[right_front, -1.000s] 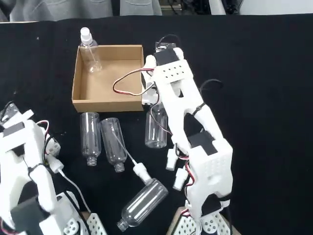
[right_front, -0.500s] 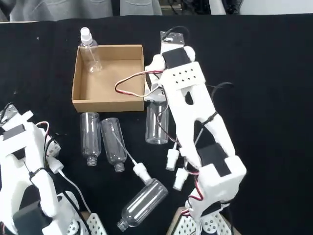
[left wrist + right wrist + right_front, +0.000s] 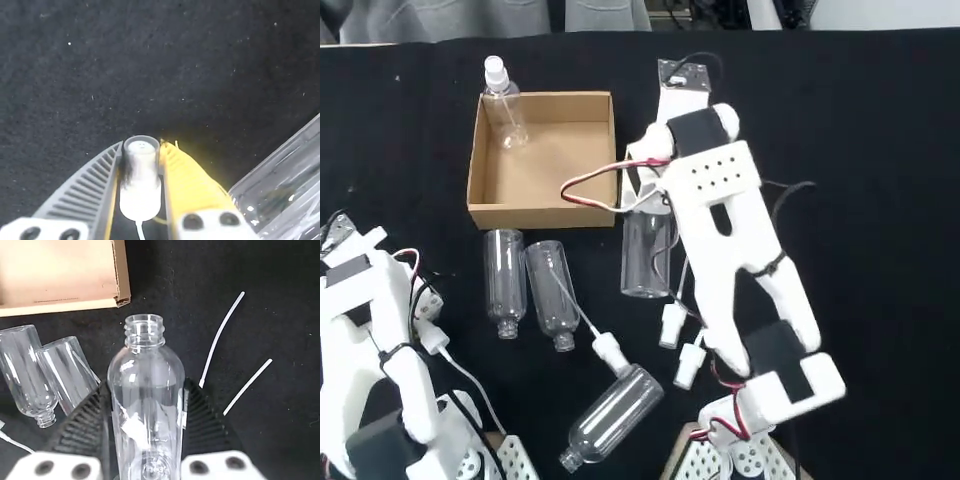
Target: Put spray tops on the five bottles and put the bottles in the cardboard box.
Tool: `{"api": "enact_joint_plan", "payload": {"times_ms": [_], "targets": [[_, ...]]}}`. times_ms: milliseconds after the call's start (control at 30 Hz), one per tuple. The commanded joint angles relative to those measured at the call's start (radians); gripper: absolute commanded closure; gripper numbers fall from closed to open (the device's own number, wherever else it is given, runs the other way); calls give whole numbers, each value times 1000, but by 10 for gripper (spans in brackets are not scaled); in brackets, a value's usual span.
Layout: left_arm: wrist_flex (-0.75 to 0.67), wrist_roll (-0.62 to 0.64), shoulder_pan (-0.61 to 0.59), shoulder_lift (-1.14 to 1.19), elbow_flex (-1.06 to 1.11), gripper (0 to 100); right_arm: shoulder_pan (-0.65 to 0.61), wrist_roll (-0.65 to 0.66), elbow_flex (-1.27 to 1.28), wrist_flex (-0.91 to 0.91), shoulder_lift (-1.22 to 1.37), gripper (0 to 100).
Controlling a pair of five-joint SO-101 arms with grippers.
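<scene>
1. Black cloth covers the table (image 3: 880,150). The cardboard box (image 3: 540,215) is upper left in the high view, with one capped bottle (image 3: 504,110) standing in its upper-left corner.
2. Hold, right side: the right gripper (image 3: 146,384) clamps an uncapped bottle (image 3: 646,255). Jaws press both sides of the body and the open neck points away from the wrist. This bottle is at centre frame, just right of the box's lower-right corner.
3. Hold, left side: the left gripper (image 3: 141,147) is pinched narrow on a spray top (image 3: 140,182). It is at lower left of the high view, well apart from the held bottle.
4. On the cloth:
   - Two bare bottles (image 3: 505,275) lie side by side below the box.
   - A third bottle (image 3: 613,415) lies at lower centre.
   - Loose spray tops (image 3: 670,325) lie beside the right arm (image 3: 740,260).
5. Likely risks:
   - The smooth clear body could twist or slide in the jaws when the top is pressed on.
   - The dip tube could miss the narrow neck if the two arms meet off-axis.
   - The right arm could sweep the loose spray tops as it swings.
</scene>
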Motion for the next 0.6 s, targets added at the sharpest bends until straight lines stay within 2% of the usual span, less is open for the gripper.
{"api": "enact_joint_plan", "payload": {"times_ms": [0,367,567], "targets": [[8,2,-10,-44,-15,972,12,11,12,23,-108,988],[8,2,-10,-44,-15,972,12,6,88,18,-254,988],[9,0,-10,-44,-15,972,12,6,191,-57,-351,987]]}}
